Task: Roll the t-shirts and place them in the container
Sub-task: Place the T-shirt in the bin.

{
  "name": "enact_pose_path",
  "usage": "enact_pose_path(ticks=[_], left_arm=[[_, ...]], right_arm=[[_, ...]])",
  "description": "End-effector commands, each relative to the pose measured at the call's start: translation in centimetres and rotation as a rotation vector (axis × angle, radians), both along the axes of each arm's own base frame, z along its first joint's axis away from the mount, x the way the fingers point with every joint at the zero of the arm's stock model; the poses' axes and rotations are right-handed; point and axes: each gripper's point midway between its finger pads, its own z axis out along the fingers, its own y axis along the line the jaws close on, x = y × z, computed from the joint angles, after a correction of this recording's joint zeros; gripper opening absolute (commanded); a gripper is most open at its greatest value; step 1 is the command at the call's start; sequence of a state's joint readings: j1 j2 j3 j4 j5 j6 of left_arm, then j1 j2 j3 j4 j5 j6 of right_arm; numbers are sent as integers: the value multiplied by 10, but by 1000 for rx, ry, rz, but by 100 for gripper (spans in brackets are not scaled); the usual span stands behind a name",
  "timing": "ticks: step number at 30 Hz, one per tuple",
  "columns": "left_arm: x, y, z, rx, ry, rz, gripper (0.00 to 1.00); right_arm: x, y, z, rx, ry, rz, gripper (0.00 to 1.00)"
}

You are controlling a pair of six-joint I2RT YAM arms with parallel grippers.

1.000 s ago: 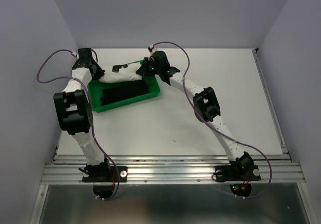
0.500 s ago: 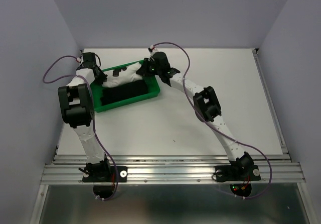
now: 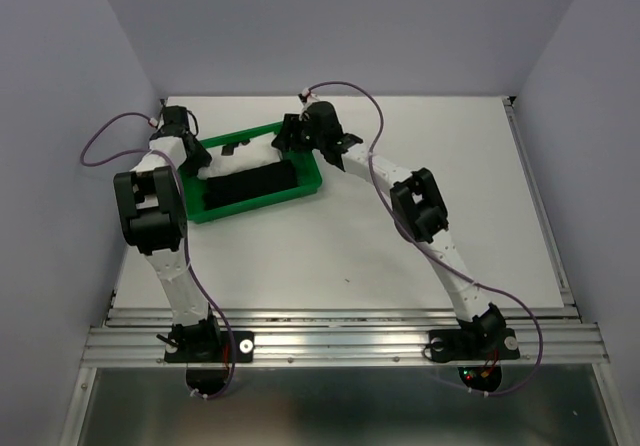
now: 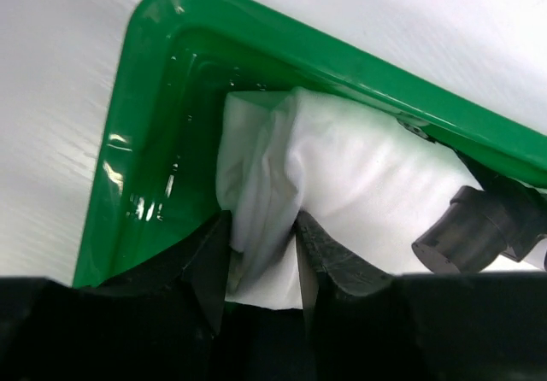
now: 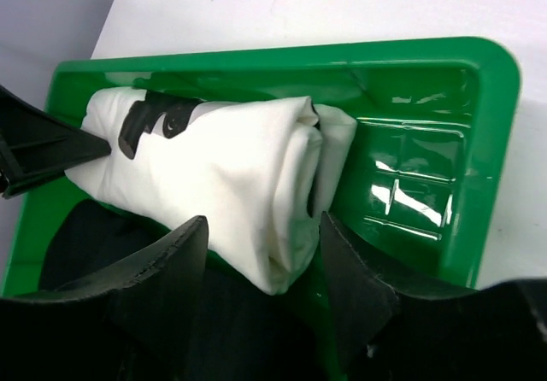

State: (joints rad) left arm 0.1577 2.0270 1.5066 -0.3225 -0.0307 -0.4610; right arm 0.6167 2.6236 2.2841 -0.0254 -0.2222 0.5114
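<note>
The white t-shirt (image 5: 231,167), rolled, is laid along the far side of the green tray (image 5: 479,159), with the black t-shirt (image 3: 250,181) just beside it. One end is straddled by the left tool (image 4: 261,227), though whether it is gripped cannot be told. The other end is flanked by the right tool (image 5: 263,223), which is parted wide and not clamped. The tray is set on the worktop (image 3: 400,236).

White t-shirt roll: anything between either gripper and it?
Nothing visible. The white t-shirt roll lies in the green tray; one end sits inside the left gripper, the other inside the right gripper, jaws open.
</note>
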Motion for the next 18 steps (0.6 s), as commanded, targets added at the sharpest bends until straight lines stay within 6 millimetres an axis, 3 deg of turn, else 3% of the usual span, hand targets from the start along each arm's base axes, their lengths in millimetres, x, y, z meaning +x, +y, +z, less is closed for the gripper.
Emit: enact_pose_path(ticks=[1,5,8,15,16,18], left_arm=[[-2,19,36,81,-39,20,51],[4,17,56,73,-89,7,54],[10,9,60,41,-112,-26,54],[12,-7,31,-39,-70,-69,52],[12,-12,30,-57,-75,-83,51],[13,-17,24,-79,-71,-93,50]], right_arm=[[12,-21,56,-9,-93,-59,62],[7,-18,88,11,-144,-55,63],[2,-20,108,31,-169,-50,63],[-20,-22,144,59,-191,-46,63],[-24,-26,137,45,-177,-48,63],[-28,-31,156,69,-212,-58,63]])
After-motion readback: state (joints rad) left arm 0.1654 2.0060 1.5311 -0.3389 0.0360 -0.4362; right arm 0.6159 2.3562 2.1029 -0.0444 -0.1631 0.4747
